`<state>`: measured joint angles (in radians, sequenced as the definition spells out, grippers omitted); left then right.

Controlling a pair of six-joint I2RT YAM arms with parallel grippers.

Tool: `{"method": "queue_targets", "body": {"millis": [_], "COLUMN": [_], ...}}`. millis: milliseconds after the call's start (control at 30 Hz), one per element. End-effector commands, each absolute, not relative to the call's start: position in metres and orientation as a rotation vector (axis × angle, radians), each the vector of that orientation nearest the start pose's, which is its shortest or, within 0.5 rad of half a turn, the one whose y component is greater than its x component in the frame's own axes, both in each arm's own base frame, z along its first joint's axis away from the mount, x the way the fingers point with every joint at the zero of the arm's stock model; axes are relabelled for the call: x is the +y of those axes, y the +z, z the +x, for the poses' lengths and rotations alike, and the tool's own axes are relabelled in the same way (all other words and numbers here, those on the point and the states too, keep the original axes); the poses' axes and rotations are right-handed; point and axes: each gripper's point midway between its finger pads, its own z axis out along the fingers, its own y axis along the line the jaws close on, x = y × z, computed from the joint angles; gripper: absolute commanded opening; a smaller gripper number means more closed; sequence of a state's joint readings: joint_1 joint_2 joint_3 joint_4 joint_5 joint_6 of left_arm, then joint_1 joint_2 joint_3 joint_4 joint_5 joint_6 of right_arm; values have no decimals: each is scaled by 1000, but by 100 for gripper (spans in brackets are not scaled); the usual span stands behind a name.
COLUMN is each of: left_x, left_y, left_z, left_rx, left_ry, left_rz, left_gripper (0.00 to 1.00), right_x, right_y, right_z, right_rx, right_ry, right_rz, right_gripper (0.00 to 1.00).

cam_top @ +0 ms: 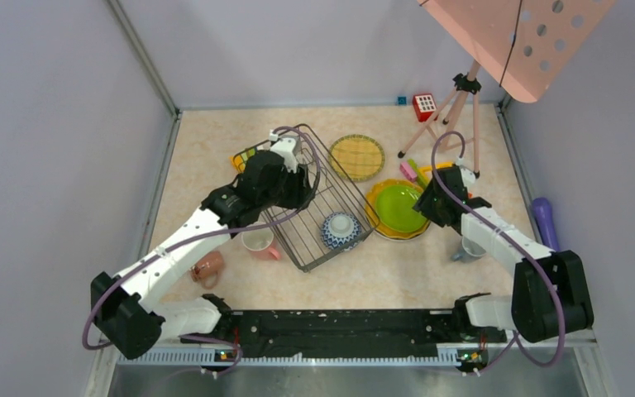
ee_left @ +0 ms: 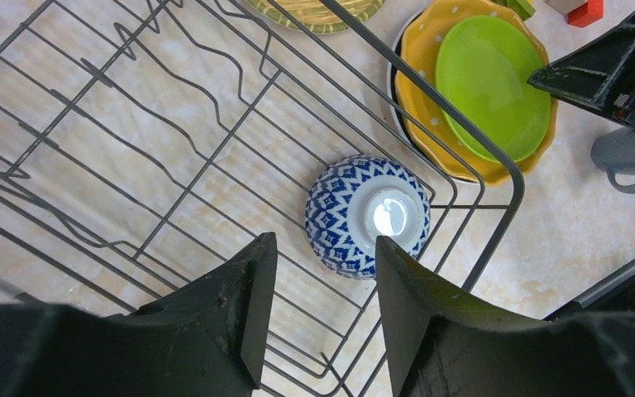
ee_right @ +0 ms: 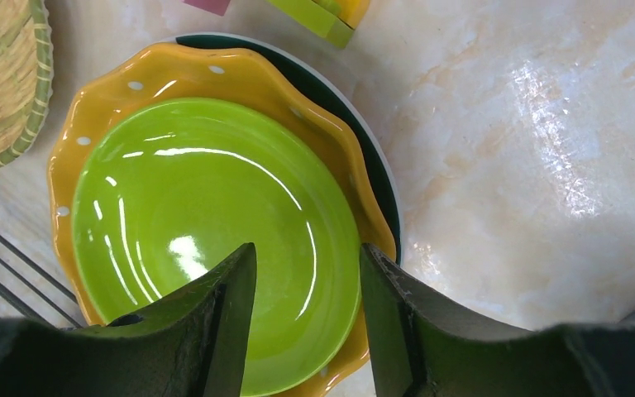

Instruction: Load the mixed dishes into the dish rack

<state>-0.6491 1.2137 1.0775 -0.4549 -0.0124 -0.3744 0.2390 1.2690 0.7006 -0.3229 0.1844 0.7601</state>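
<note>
One bowl (ee_left: 368,213) lies upside down in the rack (cam_top: 322,198), just ahead of my left fingers (ee_left: 256,273), which are spread apart and empty above the wires. My right fingers (ee_right: 231,289) are also open and hold nothing, over the near part of the green plate (ee_right: 215,207). It lies on top of the yellow plate (ee_right: 215,78), so I judge it must go first. Both lie on a third, dark plate beside the rack, so catching a rim may be difficult.
</note>
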Motion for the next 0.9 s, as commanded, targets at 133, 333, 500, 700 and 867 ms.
{"method": "queue_targets", "body": {"millis": [133,333,500,700,867], "left_x": [-215,-209,-209,-211,-218], "left_y": [227,227,225,232,247], "left_z": [280,281,279,278,276], "left_rx": [2152,2149,2154,2144,2112], "left_ry": [-570,-599,-619,-680,-769], "left_rz": [208,177,185,180,191], "left_gripper": [54,54,54,54,57], "right_x": [73,78,79,76,70], "right_y": [65,59,60,85,117], "right_z": [316,312,312,317,318], "right_rx": [2351,2364,2350,2282,2212], "right_ry": [256,316,334,383,371], "right_rz": [719,735,738,735,679], "right_gripper": [51,60,39,0,0]}}
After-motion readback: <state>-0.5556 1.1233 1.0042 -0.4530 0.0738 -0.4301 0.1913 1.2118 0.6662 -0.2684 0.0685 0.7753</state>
